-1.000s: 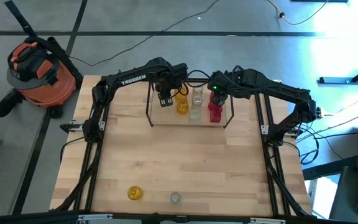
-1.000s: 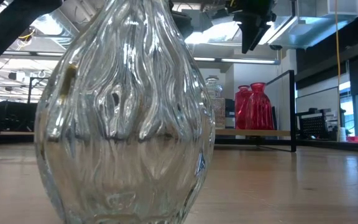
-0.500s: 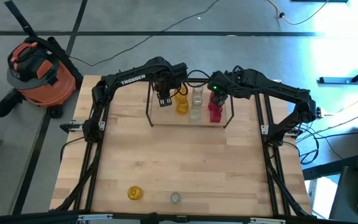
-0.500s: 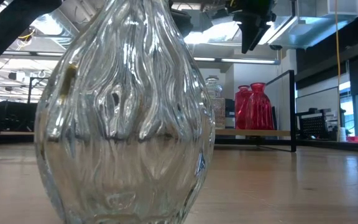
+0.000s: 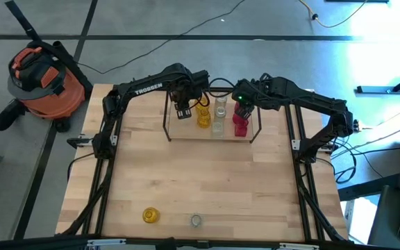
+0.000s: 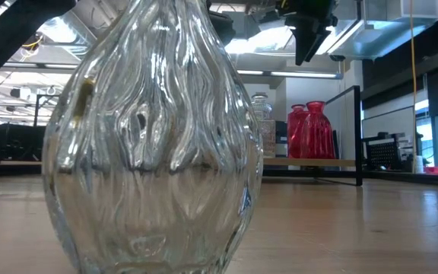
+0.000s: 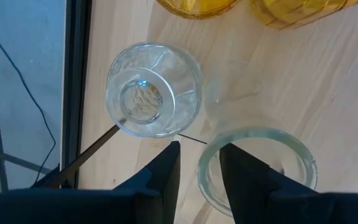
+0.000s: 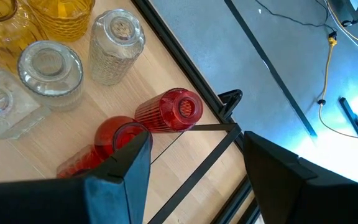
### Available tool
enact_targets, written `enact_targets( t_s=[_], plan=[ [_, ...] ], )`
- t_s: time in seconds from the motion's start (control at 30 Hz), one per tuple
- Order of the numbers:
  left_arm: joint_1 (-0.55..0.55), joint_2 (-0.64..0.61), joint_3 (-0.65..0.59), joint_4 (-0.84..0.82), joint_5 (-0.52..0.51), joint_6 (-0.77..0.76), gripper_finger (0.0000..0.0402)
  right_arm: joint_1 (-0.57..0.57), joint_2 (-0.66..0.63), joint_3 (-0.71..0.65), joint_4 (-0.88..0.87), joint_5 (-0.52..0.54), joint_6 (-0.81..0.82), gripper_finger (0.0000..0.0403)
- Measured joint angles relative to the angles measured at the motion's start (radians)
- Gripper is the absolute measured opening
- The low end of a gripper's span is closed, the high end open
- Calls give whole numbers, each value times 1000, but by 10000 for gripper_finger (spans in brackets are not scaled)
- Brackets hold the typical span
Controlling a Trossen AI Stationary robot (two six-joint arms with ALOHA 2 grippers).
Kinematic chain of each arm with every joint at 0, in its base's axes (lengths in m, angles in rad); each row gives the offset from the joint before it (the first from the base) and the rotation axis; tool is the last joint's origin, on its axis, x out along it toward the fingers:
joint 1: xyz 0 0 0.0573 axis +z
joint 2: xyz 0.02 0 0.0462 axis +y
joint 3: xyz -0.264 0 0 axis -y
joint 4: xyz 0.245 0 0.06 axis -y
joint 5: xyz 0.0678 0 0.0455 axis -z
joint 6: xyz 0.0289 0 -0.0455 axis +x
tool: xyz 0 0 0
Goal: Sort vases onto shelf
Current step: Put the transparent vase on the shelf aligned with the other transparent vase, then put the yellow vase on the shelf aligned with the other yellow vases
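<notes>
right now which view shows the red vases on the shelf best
The right wrist view: it looks down on the red vases, with their ribbed sides and open mouths clear. The high view shows them only as a small red patch on the shelf. The low view shows two side-on, far off. The left wrist view shows none.

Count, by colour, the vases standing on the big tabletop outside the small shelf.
Yellow vase: 1
Clear vase: 1
Red: 0
Total: 2
</notes>
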Motion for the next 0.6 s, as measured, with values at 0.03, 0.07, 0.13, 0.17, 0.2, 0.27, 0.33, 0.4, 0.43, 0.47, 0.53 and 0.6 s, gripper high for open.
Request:
enact_targets(
  t_s=[0.03, 0.07, 0.13, 0.17, 0.2, 0.27, 0.33, 0.4, 0.43, 0.47, 0.53, 0.6],
  plan=[
    [0, 0, 0, 0, 0, 0, 106, 0, 0, 0, 0, 0, 0, 211],
    [0, 0, 0, -1, 0, -1, 106, 0, 0, 0, 0, 0, 0, 211],
    [0, 0, 0, -6, -1, -6, 106, 0, 0, 0, 0, 0, 0, 211],
    [0, 0, 0, -10, 0, -8, 106, 0, 0, 0, 0, 0, 0, 211],
    [0, 0, 0, -14, 0, -8, 106, 0, 0, 0, 0, 0, 0, 211],
    [0, 0, 0, -17, 0, -9, 106, 0, 0, 0, 0, 0, 0, 211],
    [0, -5, 0, -18, 0, -15, 106, 0, 0, 0, 0, -2, 0, 211],
    [0, -11, 1, -16, 0, -16, 106, 0, 0, 0, 0, -2, 0, 211],
    [0, -14, 4, -16, 0, -19, 106, 0, 0, 0, 1, -2, 0, 211],
    [0, -15, 8, -15, 0, -27, 106, 0, 0, 0, 2, -2, 0, 211],
    [0, -15, 22, -14, 2, -33, 106, 0, 0, 0, 9, -2, 0, 211],
    [0, -15, 48, -13, 4, -34, 106, 0, 0, 0, 15, -3, 0, 211]
  ],
)
